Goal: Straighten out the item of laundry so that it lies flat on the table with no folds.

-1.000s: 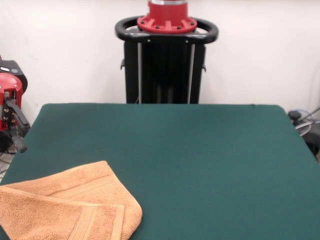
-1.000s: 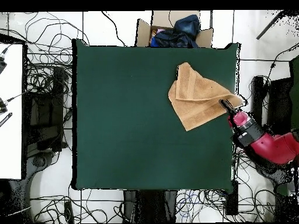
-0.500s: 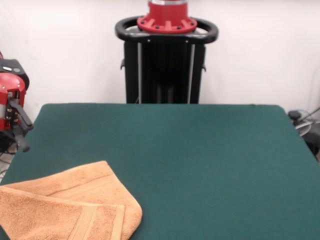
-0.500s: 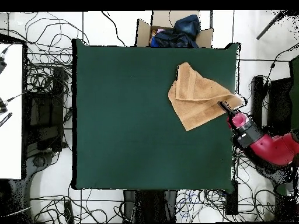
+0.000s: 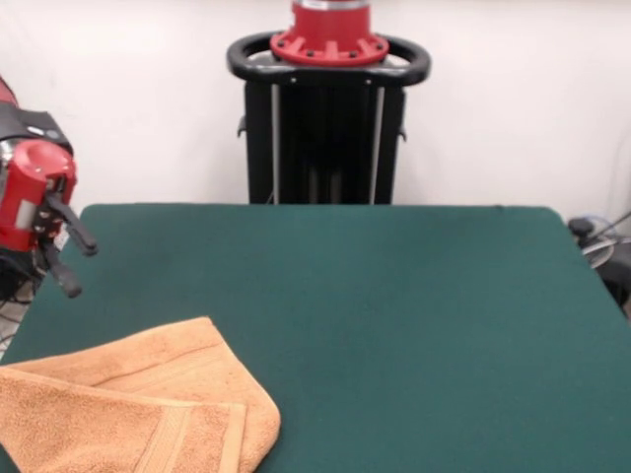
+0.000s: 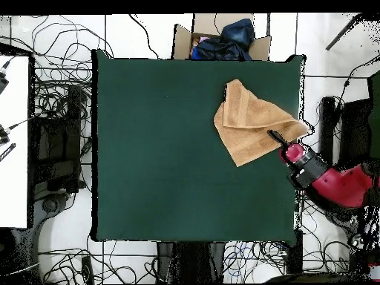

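Towel (image 5: 138,409), folded over on the surface (image 5: 394,315); pincer (image 5: 67,258), spread wide and empty, approaching its edge; next: grip a corner.

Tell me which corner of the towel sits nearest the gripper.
In the overhead view, the towel's right-hand tip by the table's right edge; the gripper hovers over it, while other corners lie further left.
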Motion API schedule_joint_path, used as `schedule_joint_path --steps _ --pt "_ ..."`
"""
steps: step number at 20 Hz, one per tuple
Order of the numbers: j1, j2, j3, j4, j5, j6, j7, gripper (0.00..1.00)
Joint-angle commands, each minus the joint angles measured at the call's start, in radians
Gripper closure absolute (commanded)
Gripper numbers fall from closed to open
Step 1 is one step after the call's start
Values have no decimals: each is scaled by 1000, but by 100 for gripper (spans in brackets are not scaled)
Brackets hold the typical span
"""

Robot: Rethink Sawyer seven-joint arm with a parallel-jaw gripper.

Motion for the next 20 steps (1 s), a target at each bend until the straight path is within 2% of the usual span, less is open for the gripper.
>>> schedule_joint_path --steps 1,13,15,20 --pt "109 -16 -57 85 -50 136 -442 0" --pt "158 -28 -91 124 26 116 -834 0" --pt "176 -25 -102 128 15 142 -878 0" --pt "276 2 -181 102 -102 215 -901 0"
